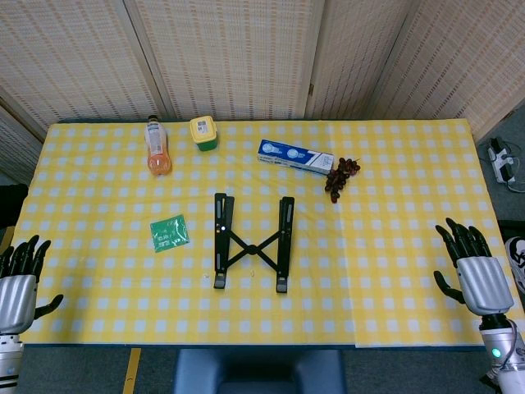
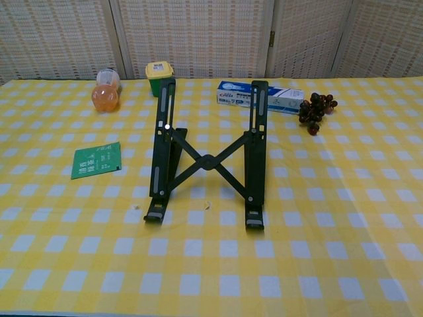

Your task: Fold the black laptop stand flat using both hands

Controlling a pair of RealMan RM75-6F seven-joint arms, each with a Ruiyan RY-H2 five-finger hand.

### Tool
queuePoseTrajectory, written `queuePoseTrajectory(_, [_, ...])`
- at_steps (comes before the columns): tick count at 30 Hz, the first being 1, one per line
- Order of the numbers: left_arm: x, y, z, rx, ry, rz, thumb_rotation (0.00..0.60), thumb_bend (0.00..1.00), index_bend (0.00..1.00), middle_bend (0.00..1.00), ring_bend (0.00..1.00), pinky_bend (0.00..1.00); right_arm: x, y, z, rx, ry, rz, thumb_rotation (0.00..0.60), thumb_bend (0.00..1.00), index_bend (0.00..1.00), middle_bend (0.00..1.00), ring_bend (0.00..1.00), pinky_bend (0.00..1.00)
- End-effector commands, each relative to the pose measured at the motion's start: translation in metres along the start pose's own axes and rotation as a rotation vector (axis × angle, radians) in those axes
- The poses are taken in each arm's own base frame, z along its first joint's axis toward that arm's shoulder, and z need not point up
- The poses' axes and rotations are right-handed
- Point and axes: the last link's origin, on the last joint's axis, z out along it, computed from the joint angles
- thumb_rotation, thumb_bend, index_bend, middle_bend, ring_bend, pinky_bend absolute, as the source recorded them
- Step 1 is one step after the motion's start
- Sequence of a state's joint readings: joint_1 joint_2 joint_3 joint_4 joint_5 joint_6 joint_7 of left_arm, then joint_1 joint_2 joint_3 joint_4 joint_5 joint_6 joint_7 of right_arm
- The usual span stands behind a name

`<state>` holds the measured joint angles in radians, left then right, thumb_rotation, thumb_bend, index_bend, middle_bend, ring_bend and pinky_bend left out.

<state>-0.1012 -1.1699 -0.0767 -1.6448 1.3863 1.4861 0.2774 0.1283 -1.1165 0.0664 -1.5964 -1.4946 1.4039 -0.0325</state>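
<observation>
The black laptop stand point(image 1: 252, 242) stands opened on the yellow checked tablecloth at the table's middle. It has two long rails joined by a crossed brace point(image 2: 207, 160), and in the chest view its rails rise toward the back. My left hand point(image 1: 20, 281) is at the front left corner of the table, fingers apart, holding nothing. My right hand point(image 1: 474, 272) is at the front right edge, also spread and empty. Both hands are far from the stand. The chest view shows neither hand.
An orange drink bottle point(image 1: 157, 148) lies at the back left beside a small yellow-lidded green jar point(image 1: 204, 133). A blue and white box point(image 1: 294, 156) and a bunch of dark grapes point(image 1: 340, 177) lie behind the stand. A green packet point(image 1: 170, 232) lies left of it.
</observation>
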Motion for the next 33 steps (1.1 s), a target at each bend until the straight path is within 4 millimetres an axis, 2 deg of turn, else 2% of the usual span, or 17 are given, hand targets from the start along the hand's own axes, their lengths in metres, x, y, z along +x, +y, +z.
queuePoseTrajectory(1, [-0.002,0.001,0.002,0.005,-0.008,0.000,0.600,0.19,0.00,0.00,0.00,0.00,-0.001,-0.001,0.001,0.003,-0.005,0.002,0.600,0.41,0.00,0.00,0.03,0.00])
queuePoseTrajectory(13, [0.000,0.000,0.002,0.001,0.007,-0.018,0.600,0.19,0.00,0.00,0.00,0.00,-0.004,-0.005,0.004,0.024,-0.021,0.038,0.600,0.41,0.00,0.00,0.02,0.00])
queuePoseTrajectory(18, [0.001,0.002,0.003,-0.008,0.013,-0.022,0.600,0.20,0.00,0.00,0.00,0.00,-0.010,-0.013,0.010,0.064,-0.058,0.083,0.600,0.41,0.00,0.00,0.02,0.00])
queuePoseTrajectory(26, [0.001,0.004,0.002,-0.022,0.013,-0.035,0.600,0.20,0.00,0.00,0.00,0.00,-0.019,-0.039,0.031,0.154,-0.165,0.216,0.600,0.41,0.00,0.00,0.03,0.00])
queuePoseTrajectory(33, [0.000,0.005,0.001,-0.028,0.014,-0.041,0.600,0.20,0.00,0.00,0.00,0.00,-0.026,-0.074,0.066,0.231,-0.262,0.355,0.600,0.41,0.00,0.00,0.03,0.00])
